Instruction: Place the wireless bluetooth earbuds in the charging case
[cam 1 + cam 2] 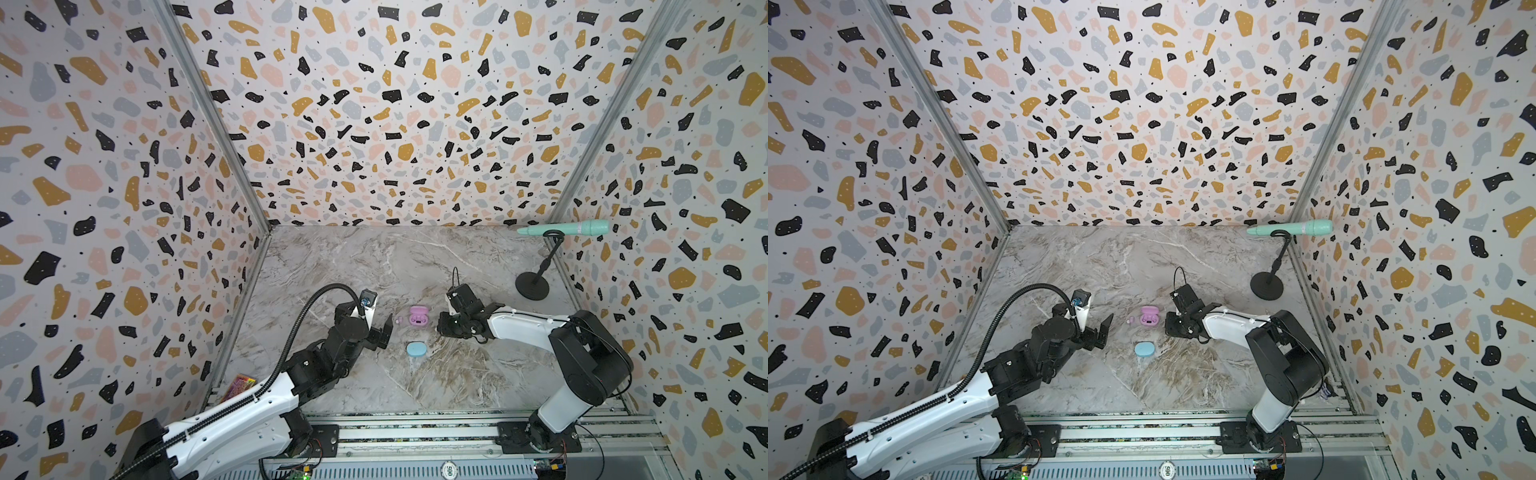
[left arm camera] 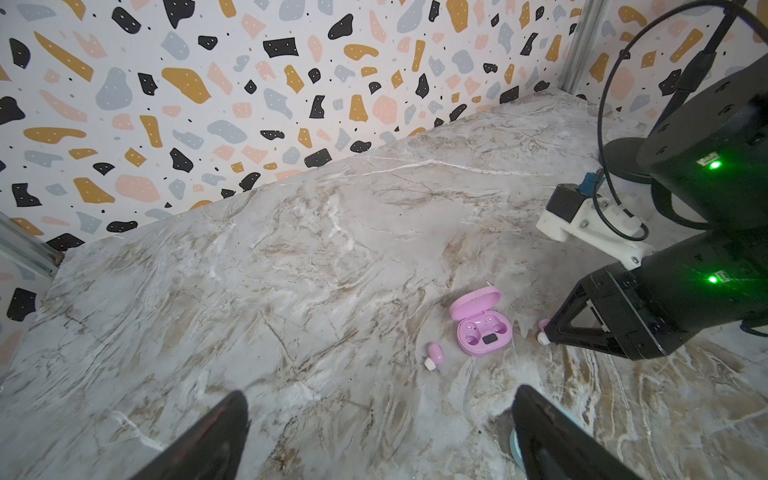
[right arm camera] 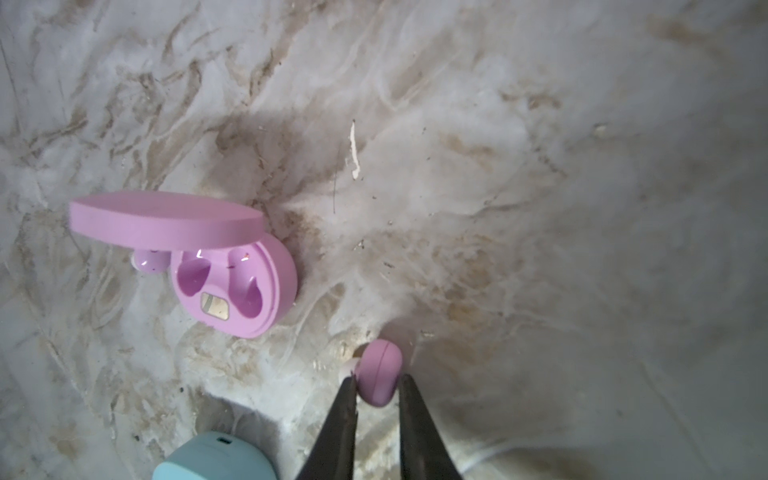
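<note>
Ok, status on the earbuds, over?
Left gripper open, empty. Right gripper shut on pink earbud on table. Pink case open, both wells empty; other earbud loose beside it. Blue case shut; nothing blocks the pink one.

Charging cases: two pill-shaped plastic cases, one pink case (image 1: 417,316) and one light blue case (image 1: 417,349).
Earbuds: two small rounded pink plastic ones with whitish tips, first pink earbud (image 2: 434,354) and second pink earbud (image 3: 380,361).
Microphones: one mint-green microphone (image 1: 569,228), at the far right corner of the marbled tabletop (image 1: 374,257).
Stands: one black round-based stand (image 1: 533,284).
Robot arms: two white-and-black arms, left arm (image 1: 249,411) and right arm (image 1: 519,328).
Grippers: two black parallel ones, left gripper (image 2: 382,395) and right gripper (image 3: 379,376).
</note>
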{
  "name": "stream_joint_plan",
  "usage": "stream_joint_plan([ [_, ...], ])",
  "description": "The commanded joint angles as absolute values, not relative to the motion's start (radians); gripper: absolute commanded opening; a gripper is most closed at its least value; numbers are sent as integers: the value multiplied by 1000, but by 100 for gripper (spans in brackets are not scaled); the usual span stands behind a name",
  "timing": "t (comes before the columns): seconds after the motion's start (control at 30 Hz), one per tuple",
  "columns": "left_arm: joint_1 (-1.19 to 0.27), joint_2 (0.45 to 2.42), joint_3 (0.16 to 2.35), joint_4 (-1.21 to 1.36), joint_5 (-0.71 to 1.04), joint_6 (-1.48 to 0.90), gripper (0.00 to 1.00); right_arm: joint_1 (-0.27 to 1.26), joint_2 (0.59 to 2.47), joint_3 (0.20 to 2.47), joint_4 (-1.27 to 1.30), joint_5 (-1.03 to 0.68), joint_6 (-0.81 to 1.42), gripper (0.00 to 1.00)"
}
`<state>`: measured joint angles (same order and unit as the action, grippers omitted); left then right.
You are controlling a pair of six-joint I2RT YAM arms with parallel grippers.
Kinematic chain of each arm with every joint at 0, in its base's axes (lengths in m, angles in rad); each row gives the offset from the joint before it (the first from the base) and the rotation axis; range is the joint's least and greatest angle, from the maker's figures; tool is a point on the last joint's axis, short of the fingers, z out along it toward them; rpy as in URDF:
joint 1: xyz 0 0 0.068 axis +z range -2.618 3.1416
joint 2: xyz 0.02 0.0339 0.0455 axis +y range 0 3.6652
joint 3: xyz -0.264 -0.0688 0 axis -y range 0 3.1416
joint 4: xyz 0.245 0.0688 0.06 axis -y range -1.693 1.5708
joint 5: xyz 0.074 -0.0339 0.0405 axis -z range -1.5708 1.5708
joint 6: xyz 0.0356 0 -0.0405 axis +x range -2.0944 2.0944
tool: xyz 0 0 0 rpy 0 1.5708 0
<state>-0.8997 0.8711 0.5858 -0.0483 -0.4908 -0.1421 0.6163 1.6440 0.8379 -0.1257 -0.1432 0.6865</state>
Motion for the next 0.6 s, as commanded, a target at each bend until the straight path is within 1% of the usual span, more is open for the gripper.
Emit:
stream_joint_plan([
  [0.0, -902, 874, 604, -29, -487, -133, 100, 612, 1649, 834, -127, -143, 677, 21],
  [0.57, -903, 883, 604, -30, -469, -133, 100, 612, 1673, 853, -126, -151, 670, 21],
])
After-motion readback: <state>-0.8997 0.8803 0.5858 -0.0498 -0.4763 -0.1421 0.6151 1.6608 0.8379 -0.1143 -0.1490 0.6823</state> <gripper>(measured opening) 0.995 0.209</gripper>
